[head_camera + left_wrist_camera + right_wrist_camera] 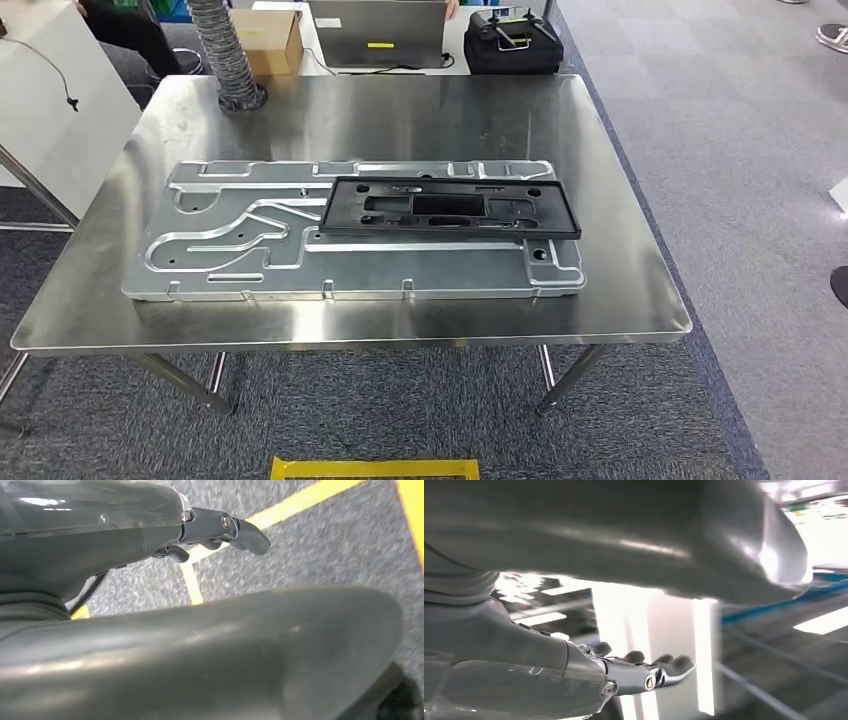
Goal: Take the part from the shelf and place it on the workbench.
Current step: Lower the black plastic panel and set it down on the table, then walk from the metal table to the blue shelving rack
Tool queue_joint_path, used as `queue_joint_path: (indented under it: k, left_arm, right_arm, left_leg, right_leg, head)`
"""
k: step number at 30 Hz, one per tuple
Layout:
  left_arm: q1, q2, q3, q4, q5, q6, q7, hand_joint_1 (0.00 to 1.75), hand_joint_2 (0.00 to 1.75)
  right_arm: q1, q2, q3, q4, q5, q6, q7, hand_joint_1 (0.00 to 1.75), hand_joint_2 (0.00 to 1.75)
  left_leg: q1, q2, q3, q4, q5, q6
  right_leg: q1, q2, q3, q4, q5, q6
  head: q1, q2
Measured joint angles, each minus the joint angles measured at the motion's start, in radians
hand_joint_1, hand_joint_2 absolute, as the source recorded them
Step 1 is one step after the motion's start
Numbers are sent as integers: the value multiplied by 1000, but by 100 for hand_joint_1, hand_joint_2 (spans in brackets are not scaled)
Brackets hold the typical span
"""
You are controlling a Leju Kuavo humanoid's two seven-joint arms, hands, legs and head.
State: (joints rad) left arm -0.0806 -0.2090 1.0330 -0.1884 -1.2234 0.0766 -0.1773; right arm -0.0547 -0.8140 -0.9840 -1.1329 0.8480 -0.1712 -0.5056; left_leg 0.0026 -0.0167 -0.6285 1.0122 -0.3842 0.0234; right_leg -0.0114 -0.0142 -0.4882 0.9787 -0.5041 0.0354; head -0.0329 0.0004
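A workshop floor: a steel workbench (600, 290) bearing a machined aluminium plate (240, 250), an extraction hose (225, 50), yellow floor tape (375, 467) on grey carpet.

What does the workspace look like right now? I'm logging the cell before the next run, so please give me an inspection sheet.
Surface: steel workbench, shiny, standing on grey carpet.
Job's things: black plastic part lies flat on a large machined metal plate, over the plate's right half.
Clutter: cardboard box, laptop and black case behind the bench's far edge; ribbed grey hose comes down onto the far left corner.
Hands: left hand holds nothing, above carpet with yellow tape; right hand holds nothing, fingers extended.
Cables: thin black cable on the white panel at left.
Surroundings: yellow floor marking in front of the bench; a round black stand base at far right.
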Motion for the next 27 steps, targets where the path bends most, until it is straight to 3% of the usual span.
queue_joint_path:
  k: [2,4,6,7,8,9,11,12,14,16,17,18,19,21,22,23,24,25,27]
  left_arm:
    - [1,-1,5,0,-6,0,9,0,0]
    - [3,-2,7,0,-17,0,13,0,0]
    - [6,-1,7,0,-27,0,6,0,0]
    - [7,-1,7,0,-31,1,1,0,0]
    - [6,0,7,0,-35,2,-4,0,0]
    - [4,0,6,0,-40,4,-8,0,0]
    - [0,3,5,0,-49,6,-11,0,0]
    - [-3,4,5,-1,-52,7,-12,0,0]
    - [-7,6,3,-2,-59,7,-8,0,0]
    - [-7,6,-1,-1,-64,6,-1,0,0]
    - [-7,6,-2,-1,-66,5,3,0,0]
    - [-7,7,-4,-1,-67,4,7,0,0]
    - [-7,7,-5,-1,-69,3,10,0,0]
    - [-5,7,-9,-1,-72,1,15,0,0]
    - [-4,7,-10,-1,-73,0,17,0,0]
    - [-3,8,-11,-1,-73,0,18,0,0]
    - [-3,8,-12,-1,-72,1,19,0,0]
    - [-2,8,-12,-1,-70,3,20,0,0]
    - [-4,9,-12,-1,-65,8,21,0,0]
  right_arm:
    - [3,60,-73,117,40,-61,-21,0,0]
    - [9,141,-153,249,82,-120,-22,0,0]
    - [16,226,-213,353,116,-157,1,0,0]
    - [16,266,-234,397,129,-172,19,0,0]
    - [16,306,-253,442,139,-188,40,0,0]
    - [14,341,-272,484,147,-203,63,0,0]
    - [11,405,-305,564,159,-224,109,0,0]
    - [10,428,-317,596,163,-229,130,0,0]
    - [6,473,-334,653,171,-232,173,0,0]
    - [3,504,-346,697,178,-231,208,0,0]
    - [2,516,-351,714,180,-228,221,0,0]
    - [2,528,-356,731,181,-224,232,0,0]
    - [1,540,-361,747,182,-218,241,0,0]
    - [-1,566,-367,775,184,-204,255,0,0]
    - [-2,578,-369,786,186,-198,259,0,0]
    - [-3,589,-370,798,189,-193,264,0,0]
    - [-3,598,-371,808,194,-187,269,0,0]
    - [-4,605,-371,817,197,-181,274,0,0]
    - [-9,618,-371,831,203,-169,287,0,0]
  left_leg:
    - [4,5,-5,12,-17,-13]
    - [7,10,-24,83,-103,-19]
    - [6,11,-46,202,-200,-23]
    - [4,11,-47,248,-219,-24]
    - [2,11,-34,265,-212,-23]
    - [0,11,-3,247,-189,-19]
    - [-10,10,104,125,-146,-2]
    - [-14,10,160,46,-146,7]
    - [-22,11,221,-51,-160,18]
    - [-23,13,217,-67,-149,26]
    - [-21,17,208,-70,-138,32]
    - [-19,20,197,-74,-124,38]
    - [-16,22,183,-76,-111,41]
    - [-16,26,152,-74,-88,42]
    - [-16,28,137,-70,-78,40]
    - [-16,29,121,-65,-70,37]
    - [-15,30,105,-58,-62,33]
    - [-13,31,90,-49,-56,29]
    - [-11,31,65,-29,-47,18]
  right_leg:
    - [-1,0,-10,-8,16,-15]
    - [-2,-1,-25,-14,36,-29]
    - [0,0,-51,-12,55,-37]
    - [1,3,-67,-10,65,-38]
    - [2,6,-83,-8,76,-38]
    - [4,10,-99,-6,86,-38]
    - [8,14,-124,1,104,-37]
    - [10,16,-131,4,111,-35]
    - [9,17,-136,7,127,-27]
    - [6,19,-140,3,143,-16]
    - [5,20,-146,10,133,-11]
    - [3,20,-156,32,104,-5]
    - [-1,20,-172,76,55,0]
    - [-7,19,-205,210,-45,13]
    - [-11,18,-213,269,-64,18]
    - [-15,18,-207,300,-58,22]
    - [-18,17,-184,296,-34,25]
    - [-21,16,-143,254,-6,27]
    - [-23,16,-33,104,4,27]
  head:
    - [0,0]
    - [0,0]
    - [0,0]
    - [0,0]
    - [0,0]
    - [-1,0]
    - [0,0]
    - [-1,0]
    - [0,0]
    - [-1,0]
    - [-2,0]
    - [-2,0]
    - [-2,0]
    - [-2,0]
    - [-2,0]
    - [-2,0]
    - [-2,0]
    - [-2,0]
    - [-2,0]
